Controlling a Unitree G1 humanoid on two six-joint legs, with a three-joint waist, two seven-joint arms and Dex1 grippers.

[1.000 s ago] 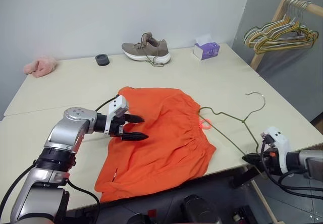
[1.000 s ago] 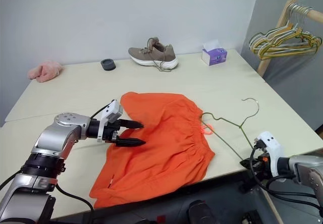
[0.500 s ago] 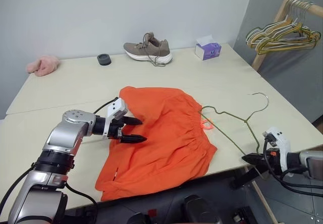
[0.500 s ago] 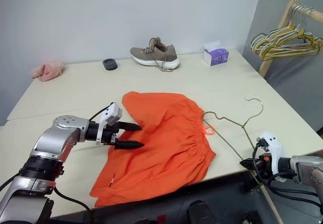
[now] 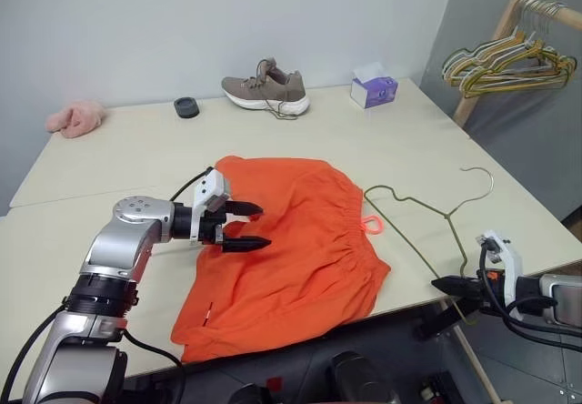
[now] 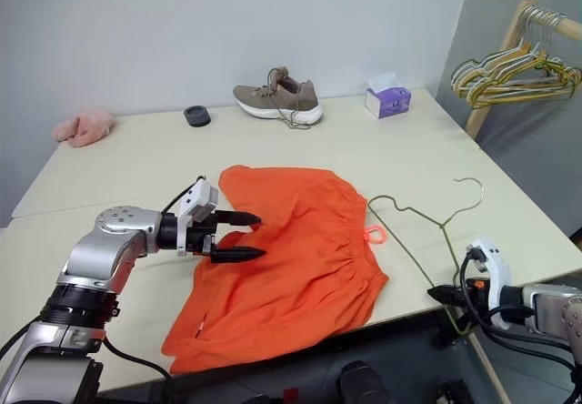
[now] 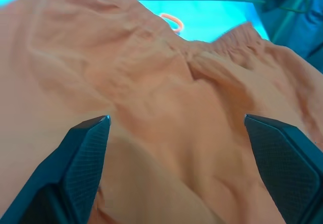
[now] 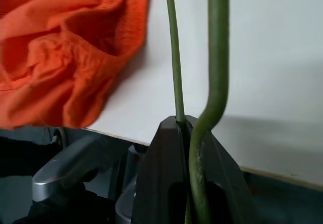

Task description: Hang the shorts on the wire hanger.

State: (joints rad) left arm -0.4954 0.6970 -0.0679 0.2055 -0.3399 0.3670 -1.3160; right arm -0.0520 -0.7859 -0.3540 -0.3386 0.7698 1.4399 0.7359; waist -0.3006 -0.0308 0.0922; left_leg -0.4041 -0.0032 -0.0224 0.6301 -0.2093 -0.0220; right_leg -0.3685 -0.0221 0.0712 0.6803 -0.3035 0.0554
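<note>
Shorts (image 5: 291, 240) of bright orange lie spread on the pale table (image 5: 127, 158), their near hem drooping over the near edge, while the wire hanger (image 5: 427, 217) rests to their right, its hook pointing far-right. The right gripper (image 5: 452, 286), fingers pressed together, pinches the hanger's near corner at the table's near-right edge. Held by one thin end, the wire could twist or slip in that grip, and its free shoulder might snag the pink loop (image 5: 371, 225) beside the gathered waistband. The left gripper (image 5: 247, 227) hovers low over the left leg of the shorts, fingers spread wide and pointing right, slightly downward; a shallow bite may catch only one layer, or drag the cloth off the table.
</note>
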